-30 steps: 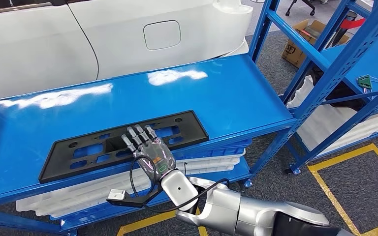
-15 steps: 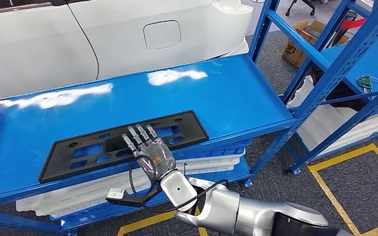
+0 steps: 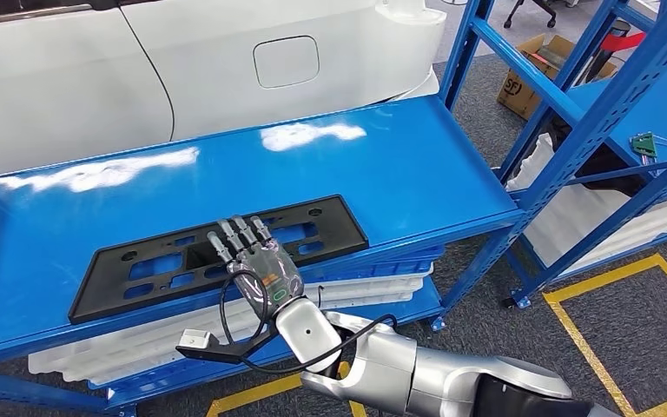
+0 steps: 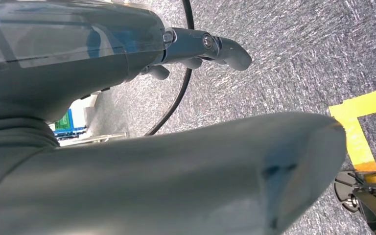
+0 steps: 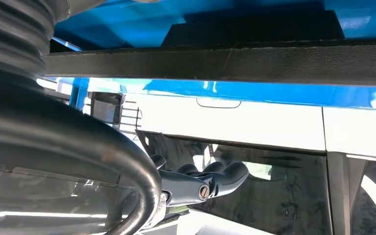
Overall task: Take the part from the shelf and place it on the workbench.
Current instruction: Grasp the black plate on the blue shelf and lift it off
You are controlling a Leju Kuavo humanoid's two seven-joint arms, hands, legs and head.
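1. The long flat black plastic part with cut-outs (image 3: 217, 245) lies on the top level of the blue metal shelf (image 3: 382, 165), along its near edge, left of the middle;
2. The right hand (image 3: 256, 261) reaches up from below on its silver arm (image 3: 417, 378), palm down, fingers (image 3: 236, 236) straight and spread over the part's near edge; whether it has any hold on the part cannot be told;
3. The left hand (image 4: 127, 122) hangs over grey carpet (image 4: 293, 54); its fingers (image 4: 215, 46) are loosely curled, holding nothing.

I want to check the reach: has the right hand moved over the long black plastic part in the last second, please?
Yes. The right hand has crept up and left, further over the long black plastic part, which lies unmoved on the blue shelf.
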